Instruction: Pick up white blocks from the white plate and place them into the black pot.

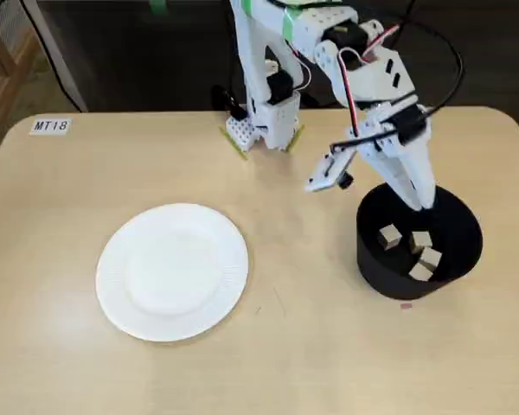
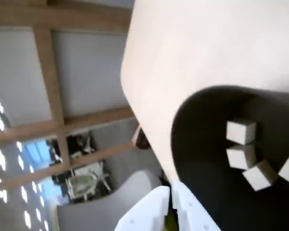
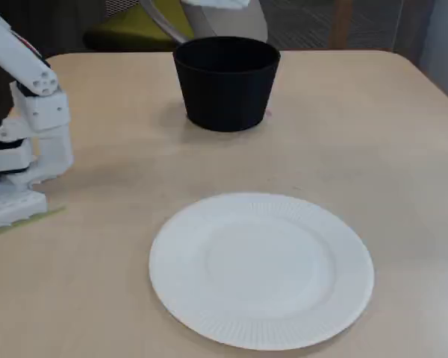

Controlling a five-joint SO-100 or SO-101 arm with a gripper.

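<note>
I see my hand [image 1: 426,206] empty, jaws together, over the black pot [image 1: 372,259]; four white blocks [image 1: 389,237] (light, rigid, pinch flat faces) inside.

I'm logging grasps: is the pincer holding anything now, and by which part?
Nothing: the pincer is shut and empty above the black pot, where four white blocks lie.

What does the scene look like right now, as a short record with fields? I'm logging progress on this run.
plate: white plate bare, nothing on it in both fixed views
pot: black pot to the right of the plate in a fixed view
blocks: four white blocks inside the pot, none elsewhere
gripper: gripper above the pot's rim, fingers together, holding nothing
table: tan table, label "MT18" in the far left corner
</note>
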